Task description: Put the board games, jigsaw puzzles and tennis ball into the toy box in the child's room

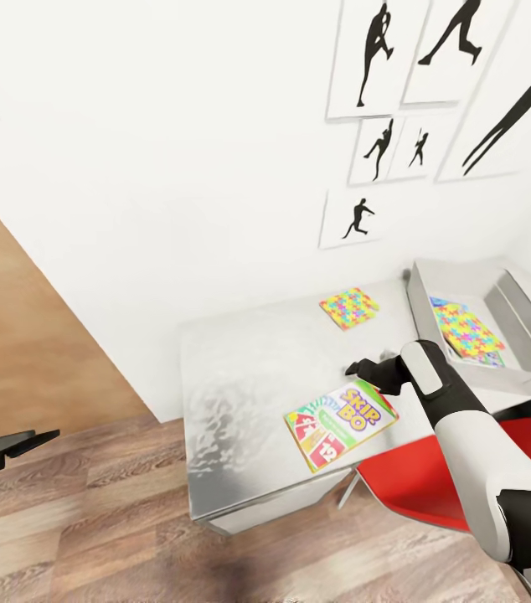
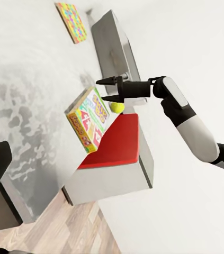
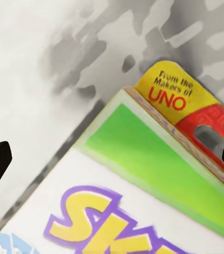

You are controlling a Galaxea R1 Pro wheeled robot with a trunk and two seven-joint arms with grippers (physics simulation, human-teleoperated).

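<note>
The SKIP-BO board game point(image 1: 341, 423) lies flat near the front edge of the table point(image 1: 249, 377). My right gripper point(image 1: 356, 368) hovers open just above the box's far end; the right wrist view shows the SKIP-BO box point(image 3: 143, 174) close below, with a fingertip at each side. In the left wrist view the right gripper point(image 2: 104, 90) is open, and the tennis ball point(image 2: 117, 107) sits just past it. One jigsaw puzzle point(image 1: 349, 306) lies further back on the table. Another jigsaw puzzle point(image 1: 466, 331) is inside the toy box point(image 1: 420, 306). My left gripper point(image 1: 14, 440) hangs open over the floor, far left.
A red chair point(image 1: 416, 481) is tucked under the table's right end, below my right arm. The white wall with black silhouette pictures point(image 1: 383, 59) runs behind the table. Wooden floor point(image 1: 90, 519) spreads to the left and front.
</note>
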